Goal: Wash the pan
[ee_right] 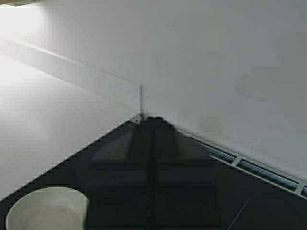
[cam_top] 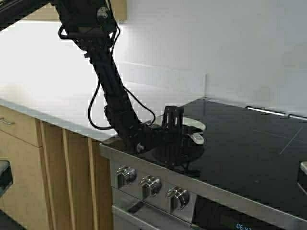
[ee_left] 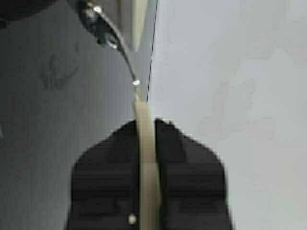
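Note:
The cream-white pan (cam_top: 195, 125) sits at the front left of the black cooktop (cam_top: 249, 143), mostly hidden behind my left gripper (cam_top: 188, 140). In the left wrist view my left gripper (ee_left: 146, 122) is shut on the pan's cream handle (ee_left: 145, 143), seen edge-on between the black pads. The metal handle bracket (ee_left: 109, 36) and the pan's rim (ee_left: 137, 21) lie beyond. My right gripper (ee_right: 153, 120) is shut and empty above the cooktop, and the pan (ee_right: 45, 208) shows off to its side.
Three metal knobs (cam_top: 151, 184) line the stove's front. A white counter (cam_top: 57, 105) lies left of the stove over wooden cabinets (cam_top: 62, 167). A white wall (cam_top: 230, 48) rises behind the cooktop, with a vent strip (cam_top: 264, 111) at its foot.

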`<state>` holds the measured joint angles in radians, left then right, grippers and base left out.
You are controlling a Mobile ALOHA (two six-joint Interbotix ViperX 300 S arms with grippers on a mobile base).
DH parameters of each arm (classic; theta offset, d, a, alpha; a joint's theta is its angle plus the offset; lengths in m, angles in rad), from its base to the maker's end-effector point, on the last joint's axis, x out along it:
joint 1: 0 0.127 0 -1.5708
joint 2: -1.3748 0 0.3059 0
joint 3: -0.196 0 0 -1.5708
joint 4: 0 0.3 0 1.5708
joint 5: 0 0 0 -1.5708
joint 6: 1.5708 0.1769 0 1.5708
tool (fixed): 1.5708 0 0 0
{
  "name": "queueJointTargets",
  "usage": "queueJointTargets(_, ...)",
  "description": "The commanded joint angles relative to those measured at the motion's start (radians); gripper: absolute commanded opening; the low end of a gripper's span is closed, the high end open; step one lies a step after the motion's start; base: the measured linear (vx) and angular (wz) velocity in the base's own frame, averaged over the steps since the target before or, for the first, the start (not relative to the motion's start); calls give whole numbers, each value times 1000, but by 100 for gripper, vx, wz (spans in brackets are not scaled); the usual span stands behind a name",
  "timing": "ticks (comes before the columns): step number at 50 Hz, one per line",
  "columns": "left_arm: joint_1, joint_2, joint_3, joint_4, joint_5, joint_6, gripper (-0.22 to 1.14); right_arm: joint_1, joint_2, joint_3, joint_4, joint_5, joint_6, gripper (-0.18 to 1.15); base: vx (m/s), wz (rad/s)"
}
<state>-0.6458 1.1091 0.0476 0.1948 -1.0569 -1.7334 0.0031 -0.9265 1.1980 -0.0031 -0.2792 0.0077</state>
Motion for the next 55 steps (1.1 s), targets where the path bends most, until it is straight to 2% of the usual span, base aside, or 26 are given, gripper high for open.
queueJointTargets(1,0,-109,37,2,-28,23,2,2,3,-12,0,-3,0,6,-1,7)
queueJointTargets(9,0,-167,104,5,-43,80,2,2,5,-12,0,-5,0,6,-1,9)
queueJointTargets(29,17,-270,295,2,-158,110,2,2,23,-17,-2,-3,23,6,-2,16)
queueJointTargets(55,31,-287,382,5,-242,114,2,2,41,-21,-14,9,26,6,-2,40)
